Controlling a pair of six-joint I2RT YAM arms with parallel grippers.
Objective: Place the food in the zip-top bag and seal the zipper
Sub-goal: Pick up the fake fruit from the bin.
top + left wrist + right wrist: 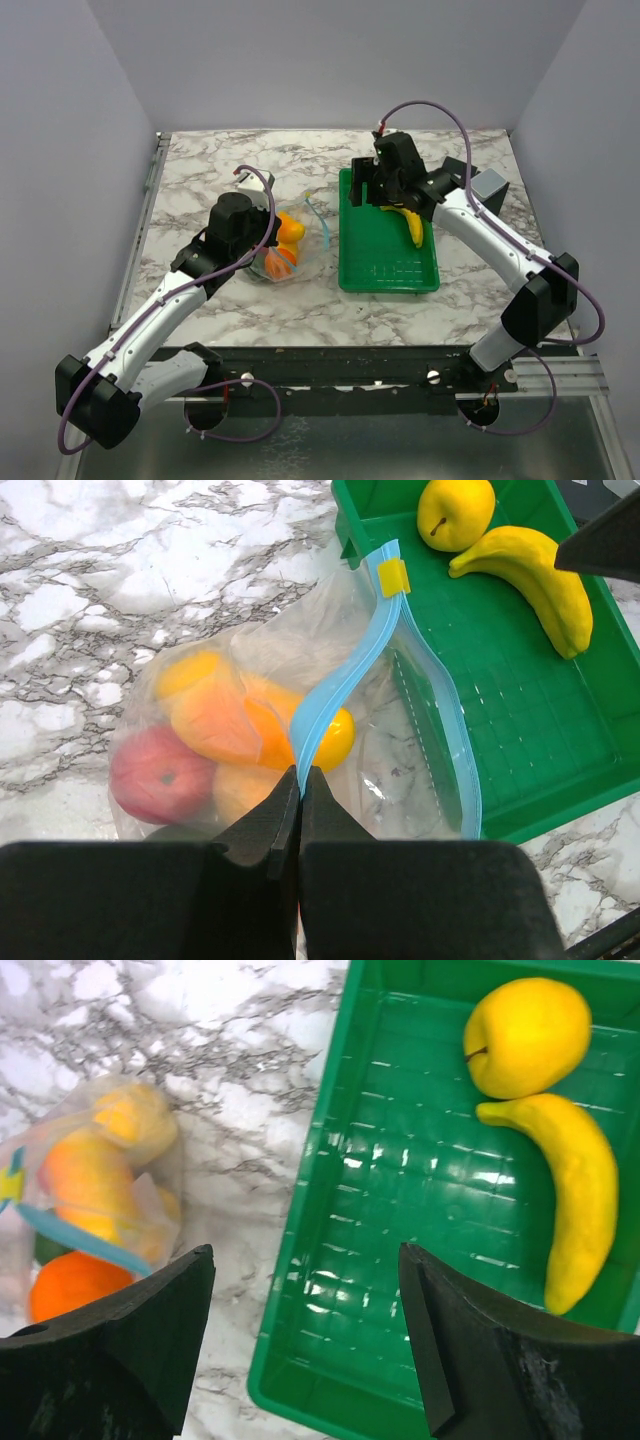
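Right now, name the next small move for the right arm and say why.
Probably shift the right end effector sideways over the banana and lower onto it. Its jaws stand open over a bare part of the green tray, holding nothing, while the banana and a yellow apple lie there, outside the zip-top bag. The left end effector is shut on the zipper.

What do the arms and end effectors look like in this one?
The left arm and right arm have white links, black joints and a purple cable looping alongside each. The left end effector and right end effector are plain matte black with wedge-shaped fingers.
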